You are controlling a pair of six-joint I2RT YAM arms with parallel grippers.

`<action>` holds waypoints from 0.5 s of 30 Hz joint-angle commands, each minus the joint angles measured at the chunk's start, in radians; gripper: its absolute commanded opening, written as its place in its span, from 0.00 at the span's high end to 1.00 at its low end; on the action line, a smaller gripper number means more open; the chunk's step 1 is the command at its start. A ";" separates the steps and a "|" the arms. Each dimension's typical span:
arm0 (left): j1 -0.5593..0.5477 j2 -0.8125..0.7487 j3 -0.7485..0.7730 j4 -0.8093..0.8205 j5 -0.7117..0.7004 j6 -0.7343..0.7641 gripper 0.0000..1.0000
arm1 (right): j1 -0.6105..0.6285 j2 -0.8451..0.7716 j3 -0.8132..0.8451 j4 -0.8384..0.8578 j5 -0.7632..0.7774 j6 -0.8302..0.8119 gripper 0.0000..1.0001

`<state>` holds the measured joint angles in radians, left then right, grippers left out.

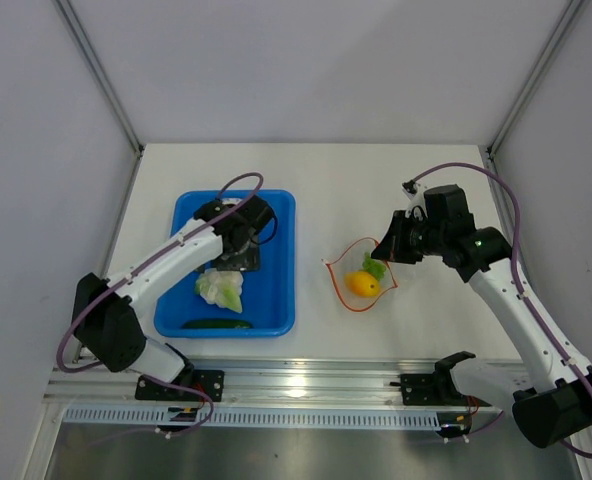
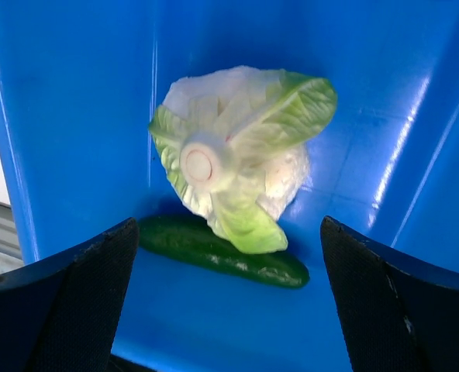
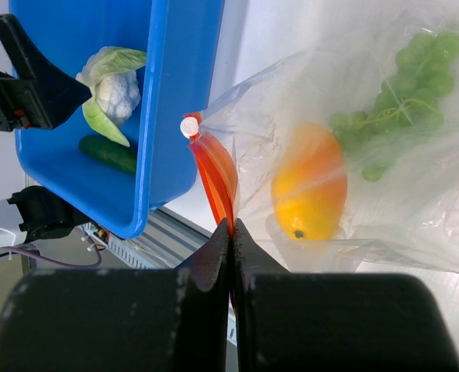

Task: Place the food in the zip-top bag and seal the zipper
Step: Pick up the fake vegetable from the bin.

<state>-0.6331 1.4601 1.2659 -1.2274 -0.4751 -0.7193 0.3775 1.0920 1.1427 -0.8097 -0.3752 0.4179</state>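
Note:
The clear zip-top bag lies right of the tray with the orange-yellow fruit and the green grapes inside. My right gripper is shut on the bag's orange-red zipper strip and holds the mouth up. The cauliflower and the dark green cucumber lie in the blue tray. My left gripper is open and empty, hovering just above the cauliflower and cucumber.
The blue tray's walls rise on both sides of my left gripper. The tray edge stands close to the bag's mouth. A metal rail runs along the table's near edge.

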 commanded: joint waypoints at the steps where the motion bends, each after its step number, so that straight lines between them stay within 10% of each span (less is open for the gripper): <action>1: -0.013 0.058 -0.010 0.043 -0.077 -0.042 0.01 | 0.001 -0.017 0.000 0.018 -0.004 -0.001 1.00; 15: -0.039 0.232 0.012 0.006 -0.100 -0.103 0.01 | -0.002 -0.024 -0.008 0.009 0.018 -0.005 1.00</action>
<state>-0.6640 1.6863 1.2655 -1.2144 -0.5484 -0.7788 0.3775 1.0893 1.1328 -0.8101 -0.3725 0.4175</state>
